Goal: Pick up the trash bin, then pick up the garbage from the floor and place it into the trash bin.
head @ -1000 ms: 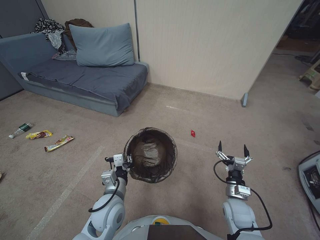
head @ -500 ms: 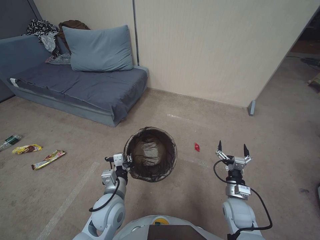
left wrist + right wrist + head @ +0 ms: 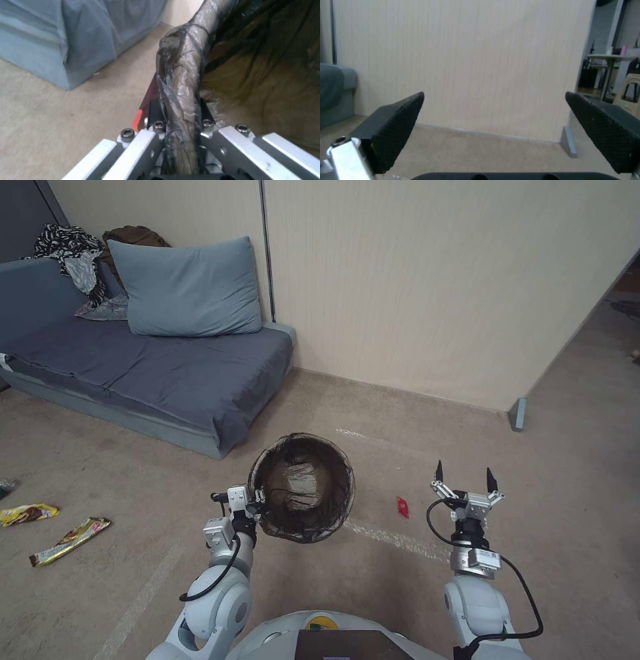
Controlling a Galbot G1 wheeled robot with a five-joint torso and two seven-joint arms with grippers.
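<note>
The sofa (image 3: 160,373) stands against the wall to the robot's left, with carpeted floor (image 3: 400,593) in front of it. The trash bin (image 3: 301,488) is off the floor, held out in front of the robot at its left side with the mouth facing up. The left gripper (image 3: 255,505) has its jaws shut on the bag-covered rim, as the left wrist view shows (image 3: 181,140). The right gripper (image 3: 464,480) hangs above the carpet with its jaws spread wide and nothing between them.

The step in hand looks like closing in on litter with the bin already carried. The red wrapper (image 3: 403,506) lies on the carpet between bin and right gripper, near the latter. Two yellow wrappers (image 3: 67,537) lie close together, far to the left.

To do this well: keep the bin level so its liner stays seated, bring the open jaws straight down over the red wrapper, and pinch low against the carpet, since a thin packet could slip away.
</note>
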